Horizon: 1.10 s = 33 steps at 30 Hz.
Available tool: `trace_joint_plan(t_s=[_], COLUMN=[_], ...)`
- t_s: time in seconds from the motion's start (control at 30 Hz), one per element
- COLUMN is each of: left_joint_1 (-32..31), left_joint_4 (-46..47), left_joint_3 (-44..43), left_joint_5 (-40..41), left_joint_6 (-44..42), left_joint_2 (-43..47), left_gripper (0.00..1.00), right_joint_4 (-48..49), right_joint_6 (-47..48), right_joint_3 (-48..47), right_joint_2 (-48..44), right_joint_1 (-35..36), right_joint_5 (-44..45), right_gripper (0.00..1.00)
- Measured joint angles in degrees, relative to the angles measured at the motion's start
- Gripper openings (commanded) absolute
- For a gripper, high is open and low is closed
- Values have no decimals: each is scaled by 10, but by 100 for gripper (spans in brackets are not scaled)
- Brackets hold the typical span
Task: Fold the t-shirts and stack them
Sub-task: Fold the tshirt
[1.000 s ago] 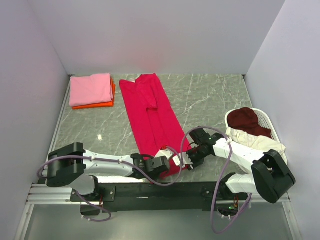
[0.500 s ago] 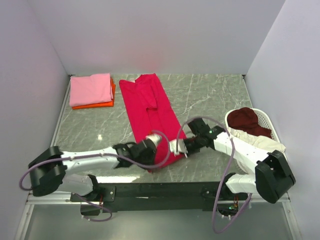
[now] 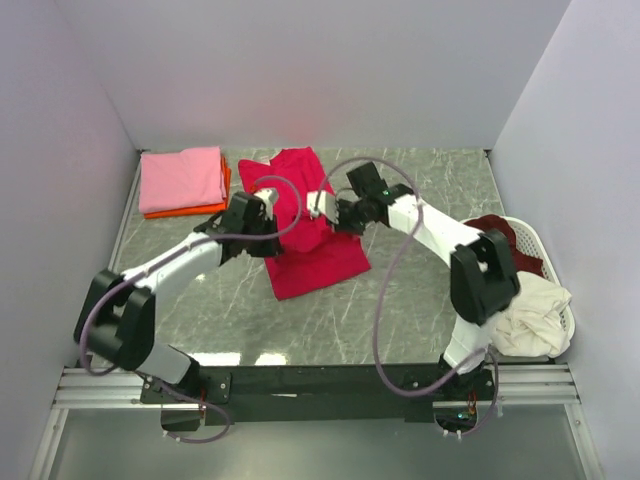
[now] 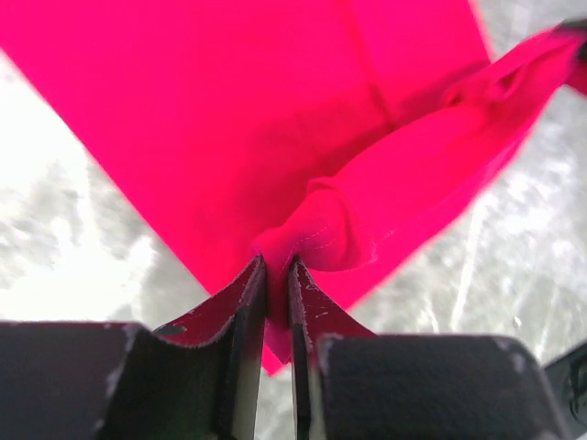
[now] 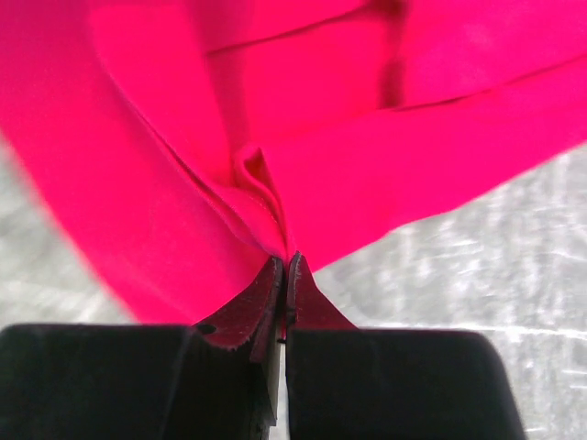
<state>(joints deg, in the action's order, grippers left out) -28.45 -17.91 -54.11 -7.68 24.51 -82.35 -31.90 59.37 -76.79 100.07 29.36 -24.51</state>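
The crimson red t-shirt (image 3: 310,255) lies in the middle of the table, its near part doubled back over the far part. My left gripper (image 3: 268,203) is shut on its hem at the left side; the left wrist view shows a bunched fold (image 4: 316,234) pinched between the fingers. My right gripper (image 3: 325,205) is shut on the hem at the right side; the right wrist view shows the pinched fold (image 5: 266,211). Both hold the hem above the shirt's middle. A folded pink t-shirt (image 3: 182,178) lies on a folded orange one (image 3: 190,210) at the back left.
A white oval basket (image 3: 535,240) stands at the right edge with a maroon shirt (image 3: 510,245) and a cream shirt (image 3: 530,305) in it. Grey walls close in the left, back and right. The marble tabletop (image 3: 420,290) shows around the shirt.
Both grippers have carried the red shirt's near hem away from the front edge toward the back, folding the long shirt over itself to about half its length.
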Motion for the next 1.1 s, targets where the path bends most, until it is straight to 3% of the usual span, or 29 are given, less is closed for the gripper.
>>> trace_joint_plan(t_s=[0.23,0.7,0.73,0.77,0.8,0.83,0.87,0.97,1.1], left_joint_1=[82,146,148,150,153,156,158,165,179], left_joint_4=[-6,-17,-21,-22,-26,-30,-33,-44,-47], left_joint_3=[-71,-194,-200,-203,-209,-216,-223,-246,-268], left_joint_5=[-40,-80,-79,-79,-79,-78,-75,-53,-12], left_joint_6=[-28,-51,-52,-54,-54,-55,-57,-58,-80], left_joint_2=[-107,-216,-224,-228,-235,-242,-246,-251,-220], left_gripper=[19,18,23,27,34,49,59,76,78], right_joint_4=[14,26,26,28,28,32,37,60,127], right_joint_6=[-53,-112,-116,-119,-123,-131,-139,-165,-209], right_joint_3=[-160,-287,-298,-309,-320,-328,-331,-329,-284], right_joint_2=[146,251,258,265,272,278,283,288,272], right_joint_1=[-5,-5,-5,-5,-5,-5,-5,-5,-14], right_joint_5=[33,91,94,97,101,104,110,139,166], right_gripper=[0,0,0,7,17,29,46,51,54])
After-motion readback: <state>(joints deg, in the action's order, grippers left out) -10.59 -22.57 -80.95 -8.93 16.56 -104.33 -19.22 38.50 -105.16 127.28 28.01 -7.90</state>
